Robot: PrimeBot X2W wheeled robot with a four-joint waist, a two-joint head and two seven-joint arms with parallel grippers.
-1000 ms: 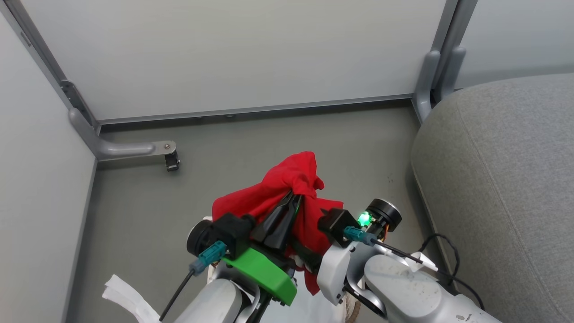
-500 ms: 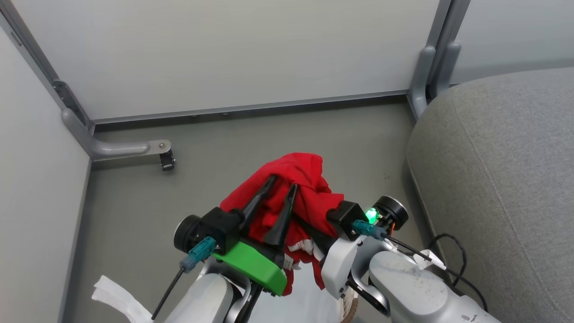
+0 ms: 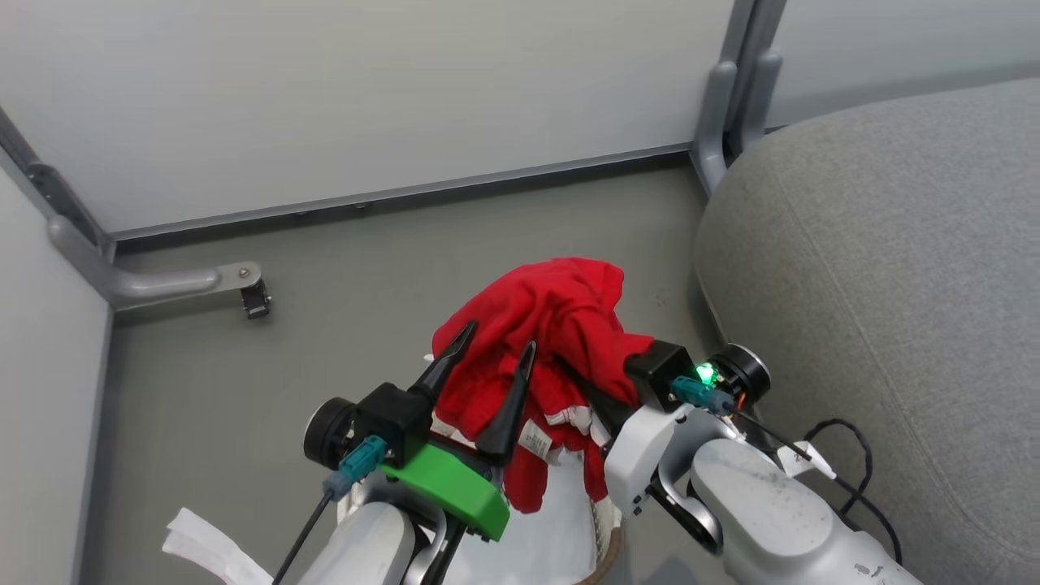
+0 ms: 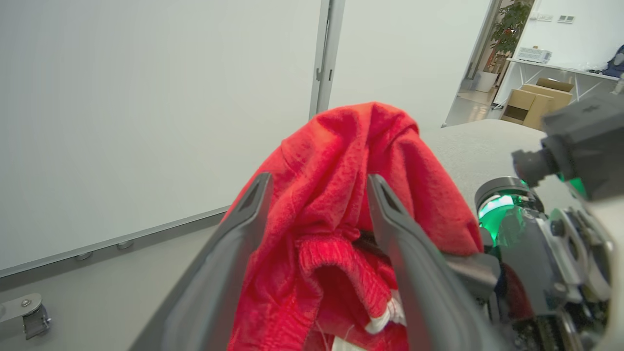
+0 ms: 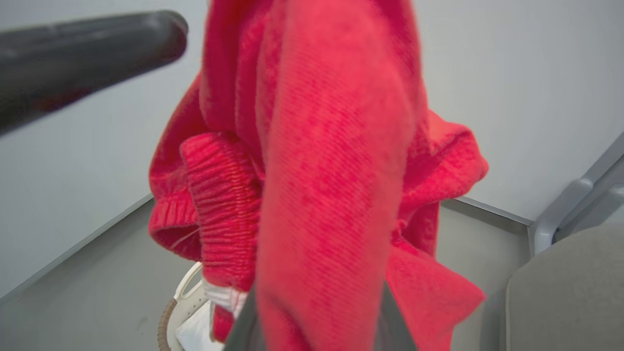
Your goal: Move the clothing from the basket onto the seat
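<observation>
My left gripper [image 3: 500, 337] has its two fingers spread wide and pinches nothing; the clothing [image 3: 561, 313] bulges between and just beyond their tips. My right gripper [image 3: 587, 390] is clamped on that same red bundle, its fingers buried under the folds draped over them. Below both pairs of fingers the garment's white-trimmed ends hang over the basket [image 3: 605, 561], whose brown rim and white liner [image 3: 552, 544] sit under my wrists. Off to the side of my right fingers lies the seat [image 3: 877, 268], apart from the cloth, and ahead of the fingertips are the grey floor [image 3: 349, 268] and then the pale wall panel [image 3: 366, 97].
</observation>
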